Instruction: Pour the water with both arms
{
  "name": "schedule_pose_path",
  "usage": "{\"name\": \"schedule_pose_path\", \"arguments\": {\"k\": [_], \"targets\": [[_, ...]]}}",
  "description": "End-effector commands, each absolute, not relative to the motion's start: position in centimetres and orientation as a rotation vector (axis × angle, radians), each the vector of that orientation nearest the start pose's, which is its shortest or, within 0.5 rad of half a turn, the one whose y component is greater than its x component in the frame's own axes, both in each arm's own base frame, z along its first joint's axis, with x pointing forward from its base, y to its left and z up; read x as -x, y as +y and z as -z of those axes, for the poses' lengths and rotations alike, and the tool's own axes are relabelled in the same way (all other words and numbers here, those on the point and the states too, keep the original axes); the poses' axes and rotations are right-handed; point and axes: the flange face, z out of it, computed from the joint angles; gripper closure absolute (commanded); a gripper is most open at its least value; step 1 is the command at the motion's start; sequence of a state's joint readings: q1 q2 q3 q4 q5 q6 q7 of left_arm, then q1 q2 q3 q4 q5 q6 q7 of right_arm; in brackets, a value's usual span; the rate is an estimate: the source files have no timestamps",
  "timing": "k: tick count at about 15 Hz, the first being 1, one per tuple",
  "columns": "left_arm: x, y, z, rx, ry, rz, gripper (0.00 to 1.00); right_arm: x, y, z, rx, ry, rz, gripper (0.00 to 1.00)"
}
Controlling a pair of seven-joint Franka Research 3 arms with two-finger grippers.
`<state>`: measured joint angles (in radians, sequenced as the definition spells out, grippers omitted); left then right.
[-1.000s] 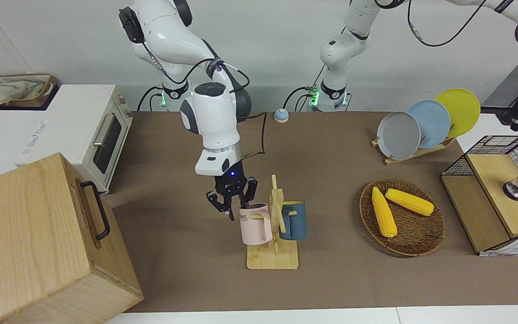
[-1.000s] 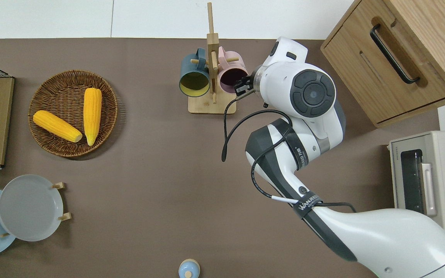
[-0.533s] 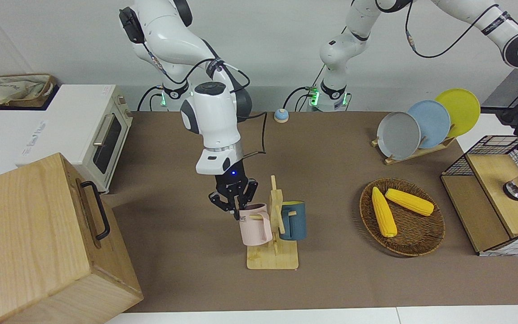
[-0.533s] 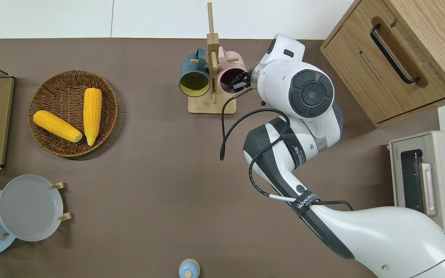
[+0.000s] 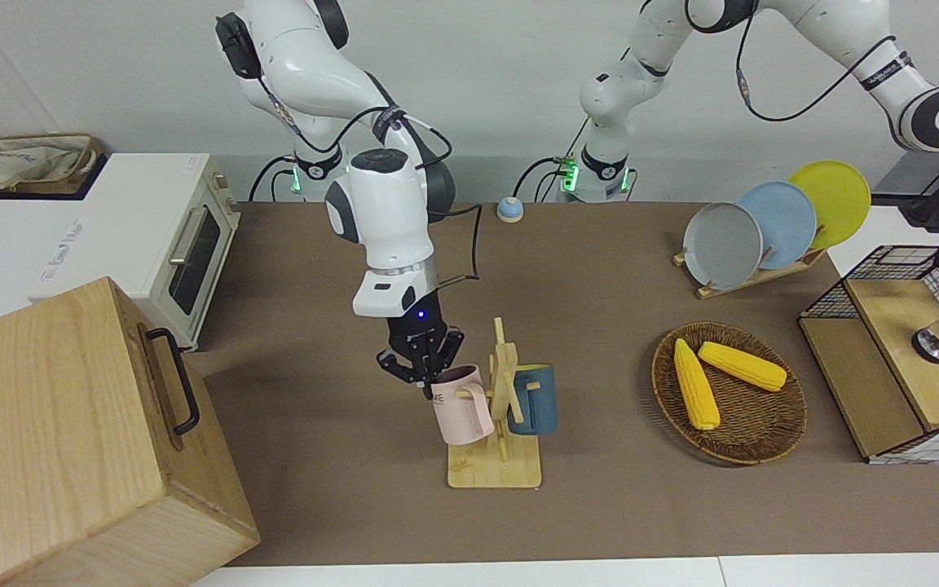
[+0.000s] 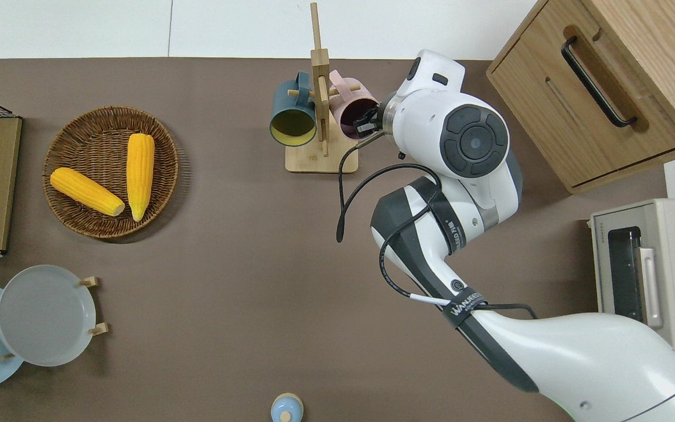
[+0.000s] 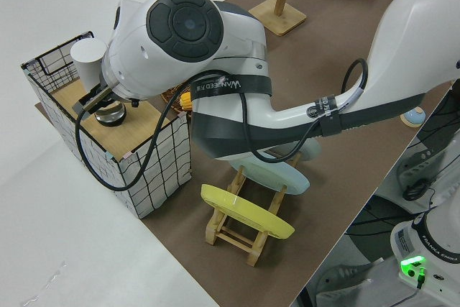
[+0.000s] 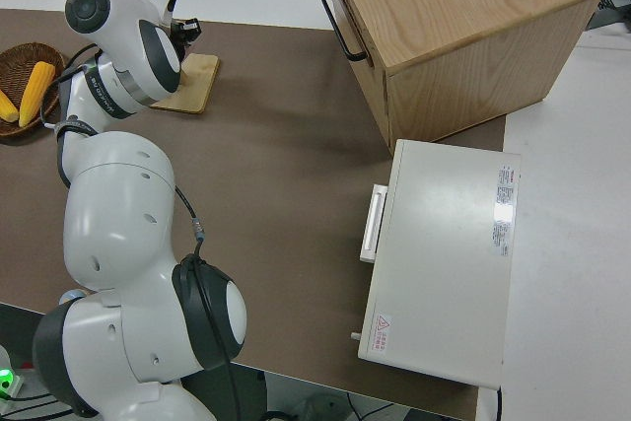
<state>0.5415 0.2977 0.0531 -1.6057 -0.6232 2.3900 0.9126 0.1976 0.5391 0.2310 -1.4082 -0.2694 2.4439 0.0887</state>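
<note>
1. Gripping the pink mug (image 5: 461, 405) by its rim at centre frame in the front view, the right gripper (image 5: 425, 377) is clamped on it at the wooden mug rack (image 5: 502, 424).
2. Judging by this, mug pickup is under way; lifting its handle off the peg comes next.
3. Reaching over the wire basket (image 7: 122, 150) at left in the left side view, the left gripper (image 7: 97, 98) hangs by a white cup (image 7: 90, 59); its fingers are open.

Brown table (image 5: 600, 269), mug rack (image 5: 495, 469), corn basket (image 5: 755, 432), plate rack (image 5: 751, 277)

The front camera faces the robots across the surface (image 5: 600, 269); the overhead looks straight down. Both share the mug rack (image 5: 502, 408) (image 6: 321, 88); side cameras sit raised at either end.
</note>
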Motion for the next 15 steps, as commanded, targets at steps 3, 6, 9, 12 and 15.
{"name": "schedule_pose_path", "arguments": {"k": [3, 6, 9, 12, 15], "targets": [[-59.4, 37.1, -49.9, 2.954, -0.046, 1.148, 0.0, -69.8, 27.4, -45.6, 2.994, -0.776, 0.833, 1.0], [-59.9, 37.4, -49.4, 2.953, -0.044, 1.147, 0.0, -69.6, 26.7, -46.3, 3.024, -0.773, 0.805, 1.0], [-60.3, 37.8, -49.8, 2.942, -0.047, 1.16, 0.03, -69.2, 25.6, -47.5, 3.063, -0.763, 0.752, 1.0], [-60.7, 37.8, -49.7, 2.944, -0.057, 1.163, 0.3, -69.2, 23.6, -48.5, 3.102, -0.721, 0.701, 1.0], [-60.9, 38.0, -49.5, 2.938, -0.063, 1.165, 0.59, -69.1, 22.3, -49.3, 3.131, -0.708, 0.664, 1.0]]}}
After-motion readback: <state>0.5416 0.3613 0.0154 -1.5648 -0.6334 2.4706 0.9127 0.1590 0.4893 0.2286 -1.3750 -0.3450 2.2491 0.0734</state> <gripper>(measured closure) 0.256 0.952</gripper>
